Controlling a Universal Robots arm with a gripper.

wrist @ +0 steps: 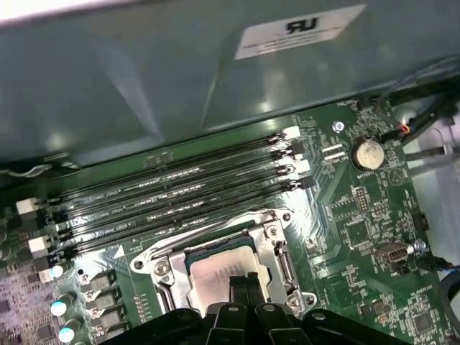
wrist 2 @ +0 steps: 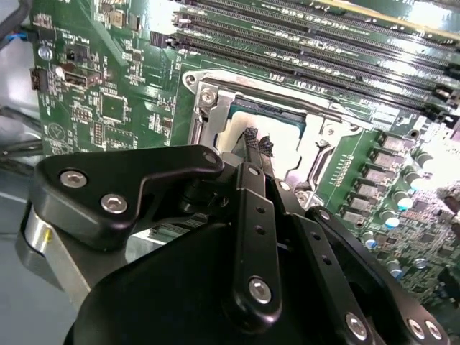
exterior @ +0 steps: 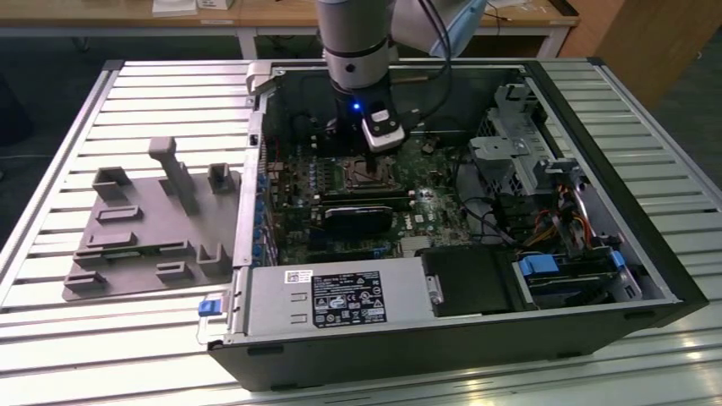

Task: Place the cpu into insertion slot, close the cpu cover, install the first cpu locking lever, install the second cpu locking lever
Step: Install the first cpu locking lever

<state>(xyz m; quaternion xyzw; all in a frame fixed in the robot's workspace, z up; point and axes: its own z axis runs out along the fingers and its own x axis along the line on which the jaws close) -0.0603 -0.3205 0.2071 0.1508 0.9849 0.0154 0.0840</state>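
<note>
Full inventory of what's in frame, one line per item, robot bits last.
computer case: 1, black, lying open on the slatted table.
slatted table: 1, silvery, under everything.
motherboard: 1, green, inside the case.
cpu: 1, silvery, seated in the socket in both wrist views.
cpu cover: 1, silvery metal frame, down around the chip.
memory slots: 8, black, beside the socket.
coin battery: 1, silvery, on the board.
power supply: 1, grey, near edge of the case.
fixture tray: 1, grey, at the exterior view's left of the case.
end effector: 1, black, fingers together over the cpu.
</note>
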